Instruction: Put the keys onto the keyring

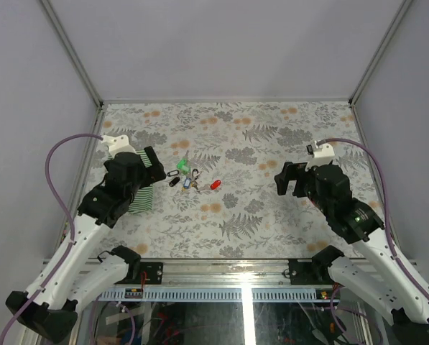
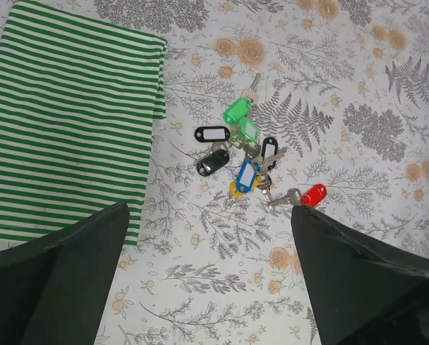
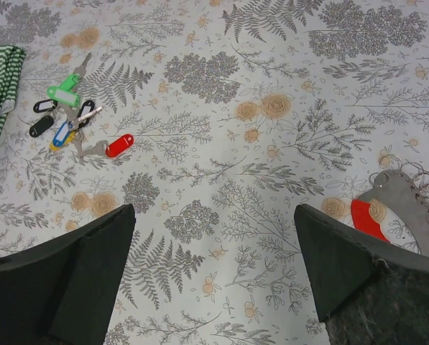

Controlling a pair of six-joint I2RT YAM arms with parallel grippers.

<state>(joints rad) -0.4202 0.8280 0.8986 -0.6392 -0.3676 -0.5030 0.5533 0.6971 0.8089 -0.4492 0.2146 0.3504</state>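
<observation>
The keys (image 2: 243,154) lie in a small heap on the floral tabletop, silvery with green, black, blue and yellow tags; one key with a red tag (image 2: 313,195) sits just right of the heap. In the top view the heap (image 1: 187,179) is between the arms, nearer the left one. My left gripper (image 2: 208,210) hovers open just short of the heap, nothing between its fingers. My right gripper (image 3: 214,208) is open and empty over bare table, far right of the keys (image 3: 67,118). The keyring (image 3: 404,208), a grey metal plate with thin wire rings and a red part, lies by its right finger.
A green-and-white striped cloth (image 2: 63,129) lies folded left of the keys, partly under the left arm (image 1: 121,190). Grey walls with metal frame posts (image 1: 74,54) enclose the table on three sides. The arm bases and a rail (image 1: 221,273) run along the near edge.
</observation>
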